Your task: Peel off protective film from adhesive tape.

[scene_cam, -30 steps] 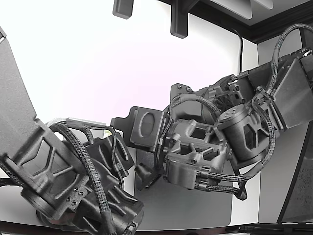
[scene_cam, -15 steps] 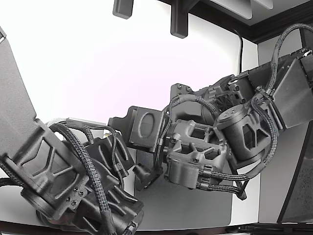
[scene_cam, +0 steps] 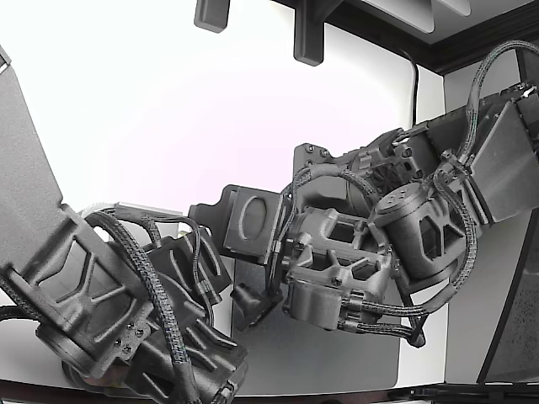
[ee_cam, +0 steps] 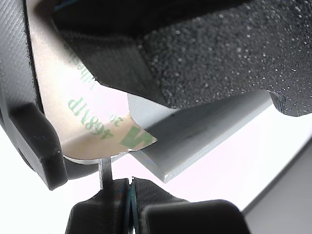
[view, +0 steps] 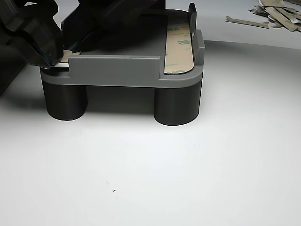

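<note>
Other view: grey fixture (view: pixel 117 70) stands on two dark round legs on the white tabletop (view: pixel 155 179). One tape strip (view: pixel 178 44) with green print lies along the fixture's far-right channel, liner intact, untouched. A second strip sits at the fixture's left end, mostly hidden by the gripper (view: pixel 44 44) and the dark arm parts above it.

Wrist view: film (ee_cam: pixel 97 122), tan with green "468MP" lettering, has one corner curled up off the pale grey ledge (ee_cam: pixel 195 136) of the fixture. The other arm's black gripper reaches in from above. A thin stiff blade sticks up to the film's edge from the left finger, beside the seam between the two dark fingers (ee_cam: pixel 97 214). Jaws appear fully together.

Exterior view: only the two arms (scene_cam: pixel 337 252) show, crowded over a grey mat (scene_cam: pixel 337 353); tape not visible.

Used liner scraps (view: pixel 273 14) lie well apart at the back right of the tabletop.

Judgement: peel on the left strip is only begun — corner lifted, most of the film still down. Right strip not yet started.
</note>
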`<act>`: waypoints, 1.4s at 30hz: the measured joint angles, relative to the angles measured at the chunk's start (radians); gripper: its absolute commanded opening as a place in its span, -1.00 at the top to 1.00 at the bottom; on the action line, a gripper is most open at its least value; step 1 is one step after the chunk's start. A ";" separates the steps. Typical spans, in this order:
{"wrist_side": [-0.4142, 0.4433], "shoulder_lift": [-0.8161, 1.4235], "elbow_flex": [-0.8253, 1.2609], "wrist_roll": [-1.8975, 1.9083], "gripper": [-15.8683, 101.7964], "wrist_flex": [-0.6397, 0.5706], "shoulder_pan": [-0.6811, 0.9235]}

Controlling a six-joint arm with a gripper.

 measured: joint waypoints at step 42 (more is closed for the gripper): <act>0.003 -0.078 -0.051 0.066 0.91 0.052 0.014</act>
